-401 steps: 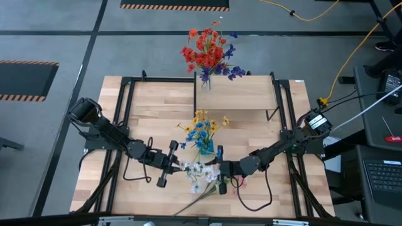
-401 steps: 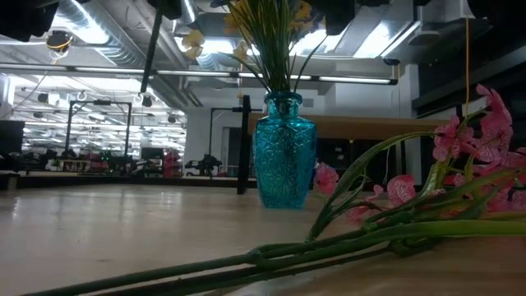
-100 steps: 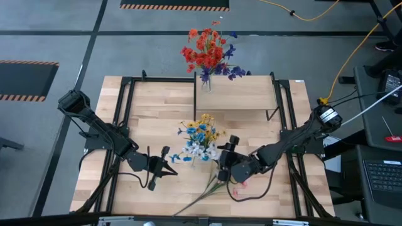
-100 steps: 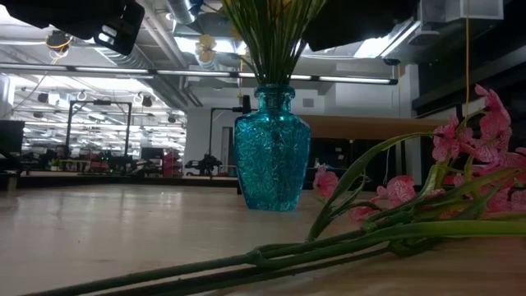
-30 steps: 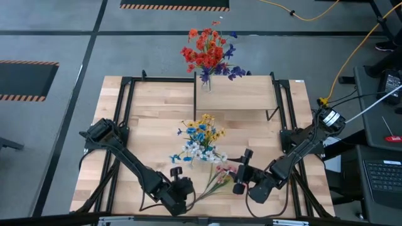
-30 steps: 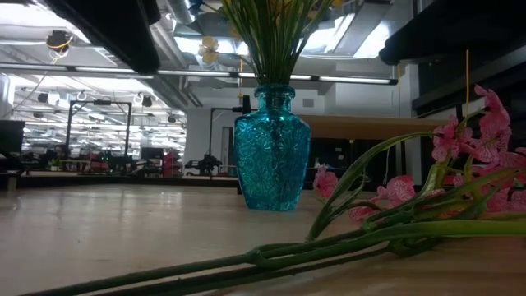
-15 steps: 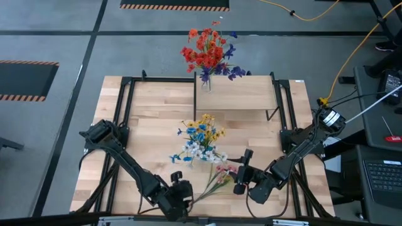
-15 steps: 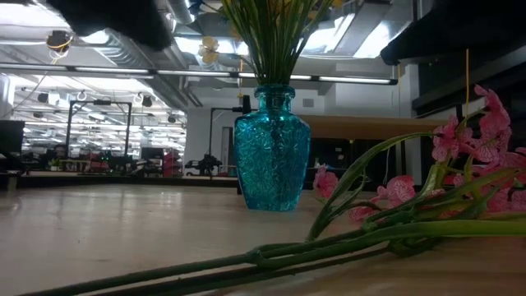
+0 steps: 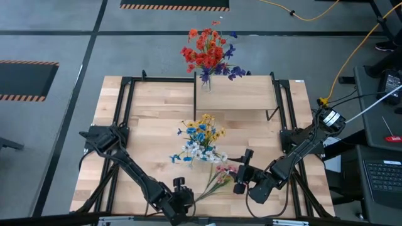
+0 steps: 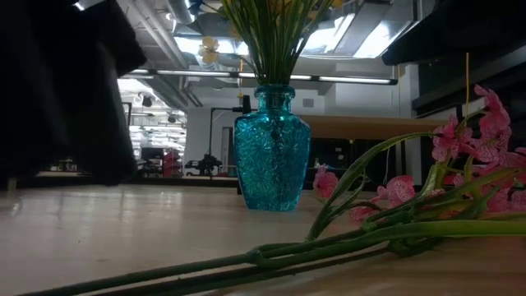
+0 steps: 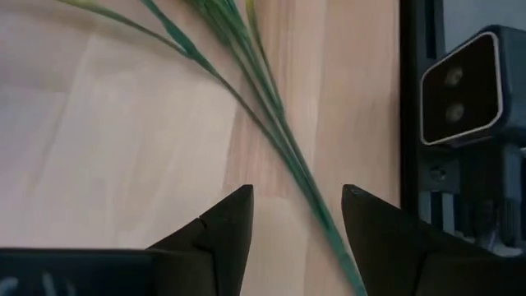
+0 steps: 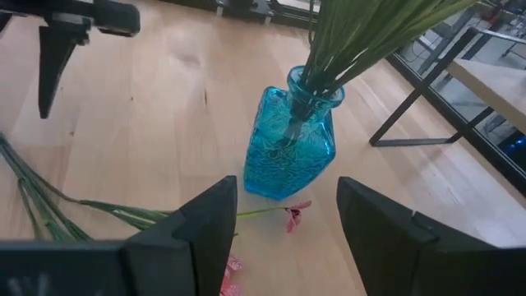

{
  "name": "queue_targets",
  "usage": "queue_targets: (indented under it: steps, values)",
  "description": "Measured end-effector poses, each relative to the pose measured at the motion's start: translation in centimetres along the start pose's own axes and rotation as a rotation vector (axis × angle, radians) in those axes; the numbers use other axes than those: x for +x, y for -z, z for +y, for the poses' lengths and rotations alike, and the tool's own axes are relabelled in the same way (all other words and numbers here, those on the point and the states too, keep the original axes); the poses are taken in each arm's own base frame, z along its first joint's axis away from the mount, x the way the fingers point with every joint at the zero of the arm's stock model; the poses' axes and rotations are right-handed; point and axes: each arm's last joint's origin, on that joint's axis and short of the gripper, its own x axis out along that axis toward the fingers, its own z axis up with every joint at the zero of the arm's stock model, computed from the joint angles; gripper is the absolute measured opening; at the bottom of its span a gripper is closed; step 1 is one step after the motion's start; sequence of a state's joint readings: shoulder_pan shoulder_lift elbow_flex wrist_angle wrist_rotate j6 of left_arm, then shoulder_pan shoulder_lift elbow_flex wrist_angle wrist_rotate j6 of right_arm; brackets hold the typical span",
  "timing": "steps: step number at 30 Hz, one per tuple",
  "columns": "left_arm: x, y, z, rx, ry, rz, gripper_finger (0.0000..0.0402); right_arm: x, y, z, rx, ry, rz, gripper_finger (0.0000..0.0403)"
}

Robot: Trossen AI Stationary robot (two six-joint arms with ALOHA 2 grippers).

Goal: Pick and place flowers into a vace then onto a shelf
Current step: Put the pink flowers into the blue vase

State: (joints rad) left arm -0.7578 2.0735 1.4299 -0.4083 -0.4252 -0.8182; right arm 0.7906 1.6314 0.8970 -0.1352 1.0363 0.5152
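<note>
The pink flowers (image 9: 218,176) lie loose on the near part of the counter (image 9: 151,135), stalks running toward the near edge. The left gripper (image 11: 297,215) is held low over the stalk ends with jaws open and empty. The stalks are best centred between the jaws before closing. The right gripper (image 12: 285,215) waits near the blue vase (image 12: 288,141), jaws open. The shelf (image 9: 242,94) stands far back. In the low view the left arm is only a dark blur, and the vase is hidden under blooms from above.
</note>
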Motion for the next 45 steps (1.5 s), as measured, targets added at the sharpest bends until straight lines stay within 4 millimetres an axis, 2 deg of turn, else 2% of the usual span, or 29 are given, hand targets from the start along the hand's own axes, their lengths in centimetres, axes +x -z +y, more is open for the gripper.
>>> queue_targets:
  steps: [13, 33, 42, 45]
  values:
    - [2.6, 1.6, -0.1, 0.081, -0.02, 0.039, 0.0179, 0.0, 0.0, 0.0, 0.001, 0.002, 0.002, 0.0212]
    - [2.5, 2.5, 1.3, 0.022, -0.182, 0.116, 0.0179, 0.0, 0.0, 0.0, 0.003, 0.002, 0.002, 0.0212]
    - [3.1, 1.6, 2.4, -0.087, -0.15, 0.187, 0.0179, 0.0, 0.0, 0.0, 0.026, 0.001, 0.003, 0.0212]
    - [3.2, 1.5, 2.3, -0.069, -0.135, 0.179, 0.0175, 0.0, 0.0, 0.0, 0.026, 0.001, 0.003, 0.0212]
